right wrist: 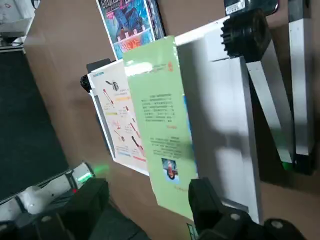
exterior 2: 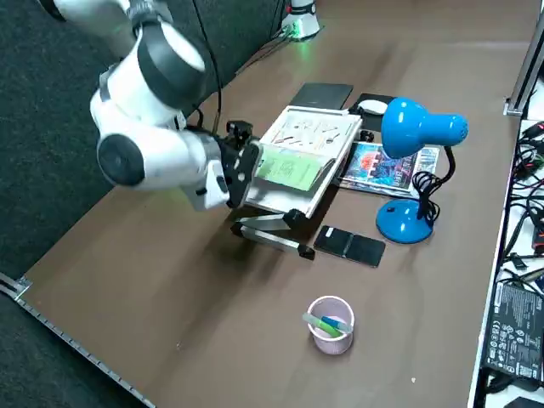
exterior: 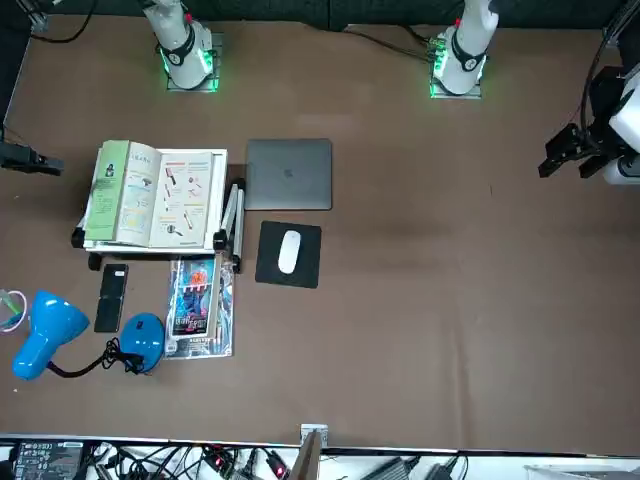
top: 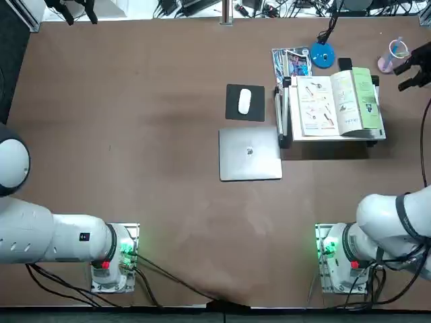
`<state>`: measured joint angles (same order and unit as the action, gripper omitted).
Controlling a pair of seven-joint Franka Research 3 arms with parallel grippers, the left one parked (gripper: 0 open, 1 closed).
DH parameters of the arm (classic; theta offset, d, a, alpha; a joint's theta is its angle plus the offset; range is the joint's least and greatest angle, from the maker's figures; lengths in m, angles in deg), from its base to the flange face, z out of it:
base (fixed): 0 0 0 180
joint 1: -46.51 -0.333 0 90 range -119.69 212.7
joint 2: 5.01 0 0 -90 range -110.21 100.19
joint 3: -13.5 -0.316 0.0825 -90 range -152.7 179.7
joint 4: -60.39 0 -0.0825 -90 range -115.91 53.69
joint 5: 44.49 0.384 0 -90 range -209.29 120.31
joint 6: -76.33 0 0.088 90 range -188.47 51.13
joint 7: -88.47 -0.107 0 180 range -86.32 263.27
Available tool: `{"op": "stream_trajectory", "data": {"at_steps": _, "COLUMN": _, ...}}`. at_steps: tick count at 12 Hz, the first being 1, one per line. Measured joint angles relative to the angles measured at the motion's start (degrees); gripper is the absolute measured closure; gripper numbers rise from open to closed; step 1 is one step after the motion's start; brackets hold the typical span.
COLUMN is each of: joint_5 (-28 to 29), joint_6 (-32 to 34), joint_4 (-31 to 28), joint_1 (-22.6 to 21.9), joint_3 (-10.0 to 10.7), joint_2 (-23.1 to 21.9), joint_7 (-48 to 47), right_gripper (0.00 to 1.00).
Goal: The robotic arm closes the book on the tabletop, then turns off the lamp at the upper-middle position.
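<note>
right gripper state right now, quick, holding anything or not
right gripper: open, jaws wide apart, nothing gripped, at the green-cover side of the open book; whether one jaw touches the cover can't be told

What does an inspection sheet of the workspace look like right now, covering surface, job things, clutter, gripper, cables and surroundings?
Surface: matte brown tabletop; spills, nothing seen.
Book: open on a white raised stand, green cover partly lifted.
Lamp: blue disc base, blue head above; whether lit, cannot tell.
Clutter: closed grey laptop, white mouse on a black pad, leaflet, black phone, pen cup.
Right gripper: beside the book, fingers apart.
Cables: black ones trail by both arm bases.
Surroundings: electronics and loose wires beyond the table edge; people, nothing seen.
</note>
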<state>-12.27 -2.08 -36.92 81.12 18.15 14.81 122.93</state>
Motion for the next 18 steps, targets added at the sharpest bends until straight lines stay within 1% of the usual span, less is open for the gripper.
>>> {"op": "stream_trajectory", "data": {"at_steps": 3, "joint_5": 1.50, "joint_6": 0.45, "joint_4": -0.17, "joint_1": 0.53, "joint_3": -0.06, "joint_2": 2.93, "joint_7": 2.30, "right_gripper": 0.04}}
{"op": "stream_trajectory", "data": {"at_steps": 4, "joint_5": 2.75, "joint_6": 0.42, "joint_4": -0.66, "joint_1": 0.51, "joint_3": -0.16, "joint_2": 3.34, "joint_7": 2.90, "right_gripper": 0.15}}
{"op": "stream_trajectory", "data": {"at_steps": 7, "joint_5": 4.66, "joint_6": -1.18, "joint_4": -3.69, "joint_1": 0.54, "joint_3": -0.23, "joint_2": 3.61, "joint_7": 5.85, "right_gripper": 0.18}}
{"op": "stream_trajectory", "data": {"at_steps": 10, "joint_5": 6.10, "joint_6": -4.23, "joint_4": -6.88, "joint_1": 0.57, "joint_3": -0.23, "joint_2": 3.63, "joint_7": 8.49, "right_gripper": 0.22}}
{"op": "stream_trajectory", "data": {"at_steps": 12, "joint_5": 6.33, "joint_6": -6.49, "joint_4": -8.17, "joint_1": 0.56, "joint_3": -0.25, "joint_2": 3.66, "joint_7": 10.94, "right_gripper": 0.23}}
{"op": "stream_trajectory", "data": {"at_steps": 17, "joint_5": 6.33, "joint_6": -8.51, "joint_4": -8.53, "joint_1": 0.53, "joint_3": -0.40, "joint_2": 4.28, "joint_7": 12.08, "right_gripper": 0.24}}
{"op": "stream_trajectory", "data": {"at_steps": 18, "joint_5": 6.35, "joint_6": -8.51, "joint_4": -8.54, "joint_1": 0.51, "joint_3": -0.47, "joint_2": 4.52, "joint_7": 12.19, "right_gripper": 0.26}}
